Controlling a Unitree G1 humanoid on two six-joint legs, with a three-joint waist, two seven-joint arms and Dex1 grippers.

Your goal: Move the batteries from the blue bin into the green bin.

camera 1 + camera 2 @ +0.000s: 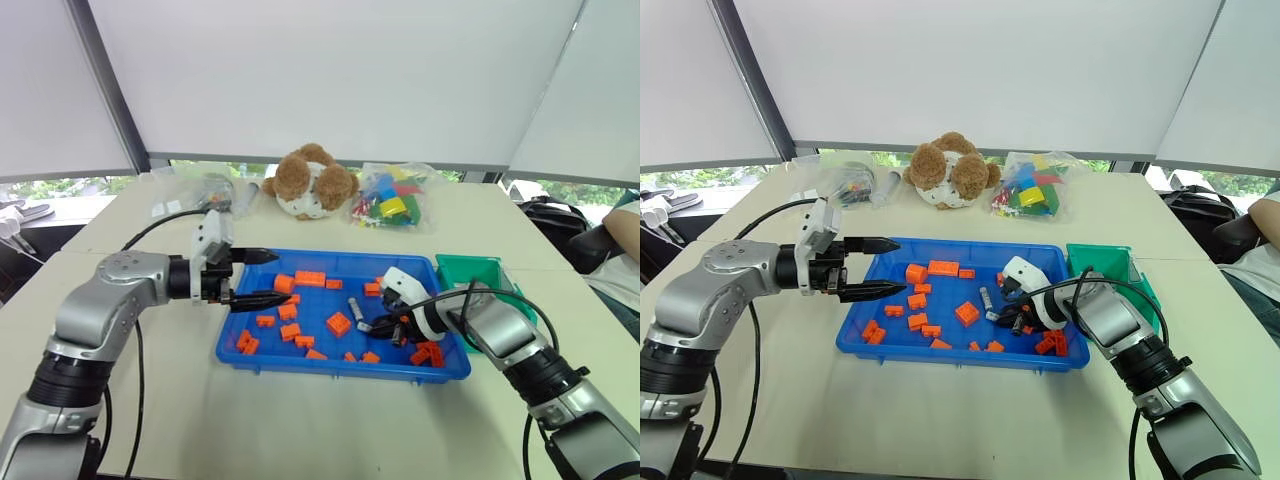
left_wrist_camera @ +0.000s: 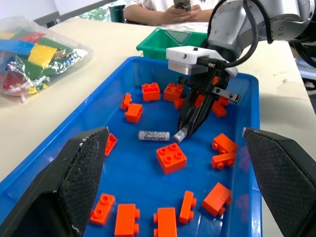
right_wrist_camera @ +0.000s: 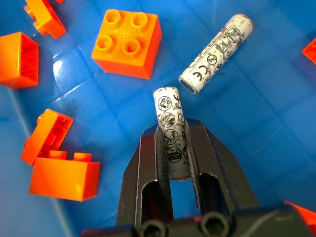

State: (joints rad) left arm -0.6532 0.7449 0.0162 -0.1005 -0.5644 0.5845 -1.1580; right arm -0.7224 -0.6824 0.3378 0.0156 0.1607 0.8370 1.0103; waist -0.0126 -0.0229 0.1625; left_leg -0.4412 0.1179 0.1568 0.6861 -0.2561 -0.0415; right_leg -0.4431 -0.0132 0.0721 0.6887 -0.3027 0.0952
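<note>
Two batteries in the blue bin (image 1: 300,362), toward its right half, among scattered orange bricks (image 2: 171,157). One battery (image 3: 170,136) clamped between the two black fingers of the right gripper (image 3: 172,148), long axis running along the fingers, free end sticking out past the fingertips and angled down toward the blue floor; far end seems to rest on or just above the floor, contact not clear. In the left wrist view, same battery (image 2: 180,134) seen tilted, lower tip near the bin floor, upper part hidden in the closed fingers. Second battery (image 3: 217,52) lying flat on the bin floor, just beyond the held one, one end nearly meeting the held one's free end, the two forming a shallow angle rather than a line. In the left wrist view, this one (image 2: 154,136) lies beside a square four-stud brick.

Left gripper (image 1: 255,278) hovering over the bin's left end, pointing right across it, fingers spread wide, nothing between them.

Green bin (image 1: 470,272) standing just beside the blue bin's right end, at its far corner; contents not visible.

Both bins on a pale tabletop (image 1: 330,430). At the far edge, a brown and white plush toy (image 1: 312,181), a clear bag of coloured blocks (image 1: 392,197) to its right, another clear bag (image 1: 195,196) to its left. White blinds (image 1: 330,70) behind, greenery under their lower edge. A person's arm (image 1: 628,228) at the right side of the table.
</note>
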